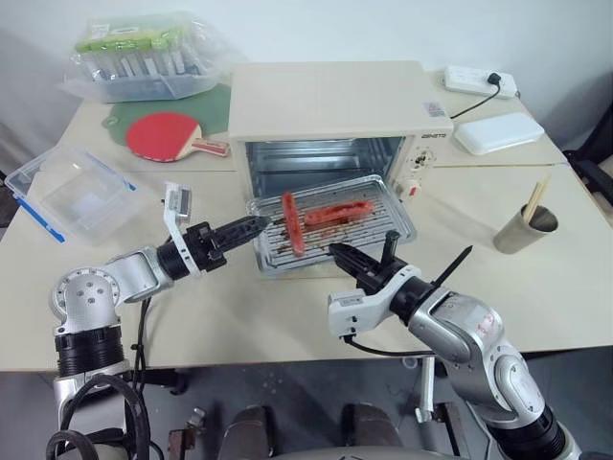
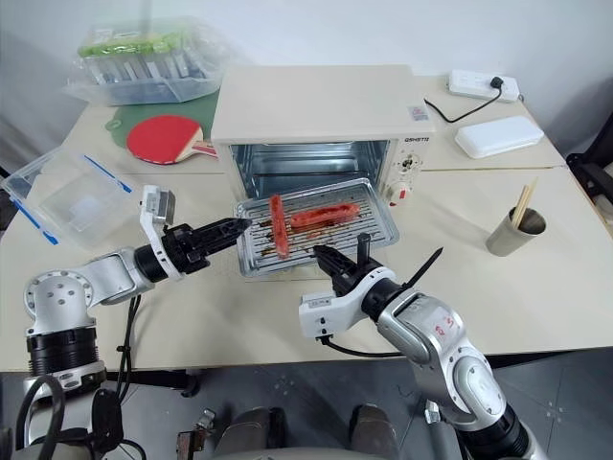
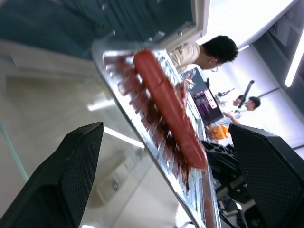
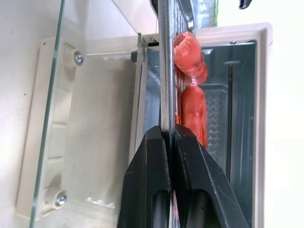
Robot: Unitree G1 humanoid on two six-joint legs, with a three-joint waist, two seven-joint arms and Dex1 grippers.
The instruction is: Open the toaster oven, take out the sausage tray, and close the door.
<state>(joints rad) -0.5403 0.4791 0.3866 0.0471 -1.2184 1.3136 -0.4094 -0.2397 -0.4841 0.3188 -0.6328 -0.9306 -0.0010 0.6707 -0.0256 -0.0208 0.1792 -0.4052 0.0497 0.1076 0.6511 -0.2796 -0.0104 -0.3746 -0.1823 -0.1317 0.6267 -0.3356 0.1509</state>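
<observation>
Sitting at the centre of the frame, fully out of the toaster oven [image 1: 330, 120] above its lowered door [image 4: 90, 123], the sausage tray [image 1: 378, 222] looks thin, stiff and light, with slick metal edges and sausages [image 1: 291, 222] that could roll if it tips. The right gripper [image 1: 337, 253] pinches its near rim tightly. The left gripper [image 1: 259, 222], jaws wide, straddles the left rim, a sensible second hold for keeping it level.

Sausage tray [image 2: 369, 230] before open toaster oven [image 2: 316, 120]
</observation>
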